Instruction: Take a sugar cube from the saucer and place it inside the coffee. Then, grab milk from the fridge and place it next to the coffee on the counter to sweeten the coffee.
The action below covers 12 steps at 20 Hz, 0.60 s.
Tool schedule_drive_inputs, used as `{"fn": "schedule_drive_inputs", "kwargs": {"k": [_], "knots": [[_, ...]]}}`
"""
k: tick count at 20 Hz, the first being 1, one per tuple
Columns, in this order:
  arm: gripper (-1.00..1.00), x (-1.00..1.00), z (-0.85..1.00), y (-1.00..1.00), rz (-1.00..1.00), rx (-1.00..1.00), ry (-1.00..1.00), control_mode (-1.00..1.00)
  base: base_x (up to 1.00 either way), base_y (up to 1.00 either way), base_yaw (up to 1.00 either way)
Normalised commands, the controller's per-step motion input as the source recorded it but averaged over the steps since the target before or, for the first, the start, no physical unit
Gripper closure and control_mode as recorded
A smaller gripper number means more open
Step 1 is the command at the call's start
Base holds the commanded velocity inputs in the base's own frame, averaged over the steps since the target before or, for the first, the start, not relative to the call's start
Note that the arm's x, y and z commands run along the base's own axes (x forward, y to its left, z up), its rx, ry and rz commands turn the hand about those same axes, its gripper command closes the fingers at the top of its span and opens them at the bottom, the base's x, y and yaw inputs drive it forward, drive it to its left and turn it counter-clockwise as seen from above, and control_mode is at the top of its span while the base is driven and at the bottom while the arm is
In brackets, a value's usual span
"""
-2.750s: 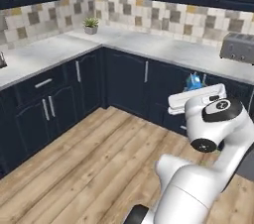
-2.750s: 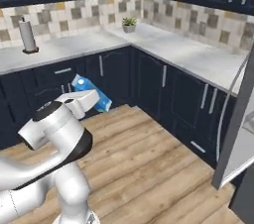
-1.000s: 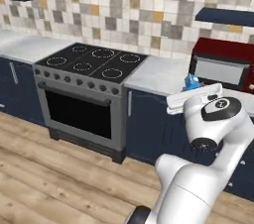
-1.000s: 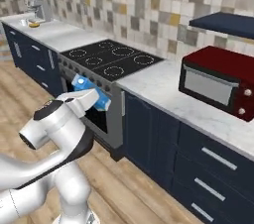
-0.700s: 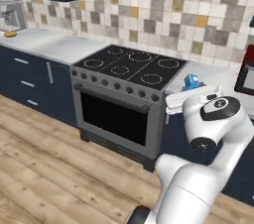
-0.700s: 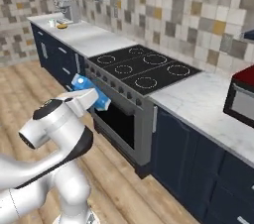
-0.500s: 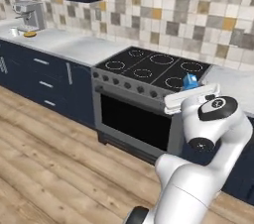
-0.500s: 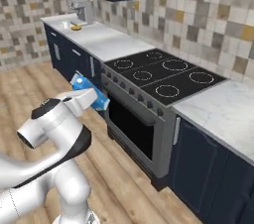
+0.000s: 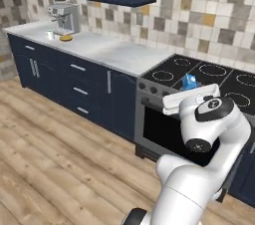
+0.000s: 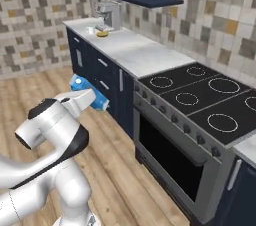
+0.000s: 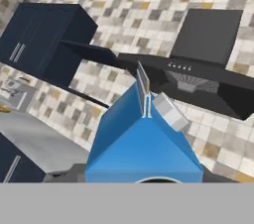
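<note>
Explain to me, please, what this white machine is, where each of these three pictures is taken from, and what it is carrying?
It is a white robot arm on a driving base in a rendered kitchen. Two pictures come from cameras on the base, behind the arm to its left and right. The third looks along its tool.

The tool is shut on a blue milk carton, which looms large in the hand view and peeks over the arm in the left base view.

Ahead runs a white marble counter beside a black stove. At the counter's far end stand a grey espresso machine, a small white coffee cup and a yellow saucer. The milk should end up beside that cup.
</note>
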Motion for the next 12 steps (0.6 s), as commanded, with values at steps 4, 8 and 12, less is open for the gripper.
{"fn": "schedule_drive_inputs", "kwargs": {"k": [4,8,12], "knots": [[1.0,0.0,0.0,0.0,0.0,0.0,0.0,1.0,1.0,1.0,0.18],[1.0,0.0,0.0,0.0,0.0,0.0,0.0,1.0,1.0,1.0,0.1],[1.0,0.0,0.0,0.0,0.0,0.0,0.0,1.0,1.0,1.0,0.0]]}}
